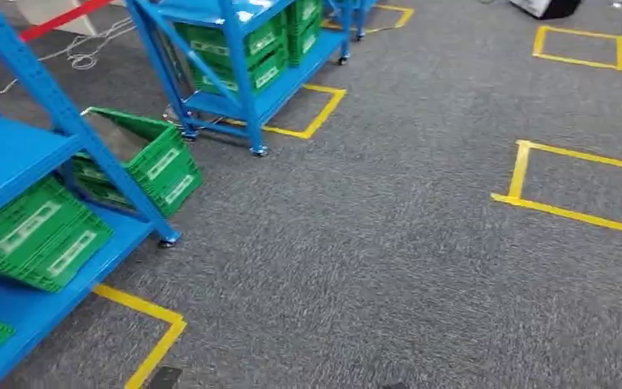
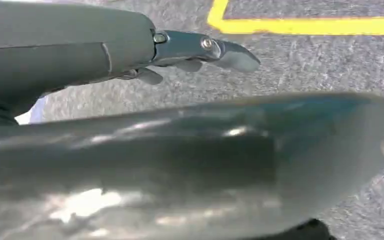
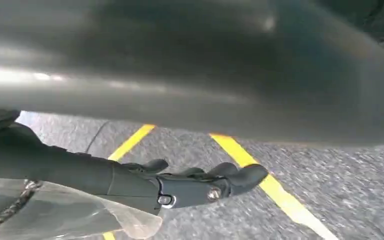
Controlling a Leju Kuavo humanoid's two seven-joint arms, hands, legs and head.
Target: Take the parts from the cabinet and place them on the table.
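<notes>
I see the left robot hand [image 2: 200, 50] in its wrist view hanging over grey carpet [image 1: 389, 243], fingers extended loosely with nothing in them. A yellow tape line [image 2: 305, 25] runs on the floor beyond it. In the right wrist view the right robot hand [image 3: 200, 182] is empty, with a clear plastic bag [image 3: 70, 212] beside it; a dark beaded or chain-like strip shows inside the bag, too blurred for me to name. Yellow tape lines cross the carpet under this hand as well.

From the head view, nearest on the left stands a blue shelf rack [image 1: 16, 154] on castors. Its shelves carry green crates [image 1: 36, 235], and one open green crate [image 1: 142, 158] sits tilted at the rack's far end. I cannot see any contents in the crates. A yellow tape corner [image 1: 150, 332] lies just beside the rack's base.

Farther back a second blue rack [image 1: 243, 89] holds more green crates, standing partly inside a yellow tape square [image 1: 316, 109]. On the right, well apart from the racks, two more yellow tape squares [image 1: 575, 186] mark the carpet. No desk is in my frames.
</notes>
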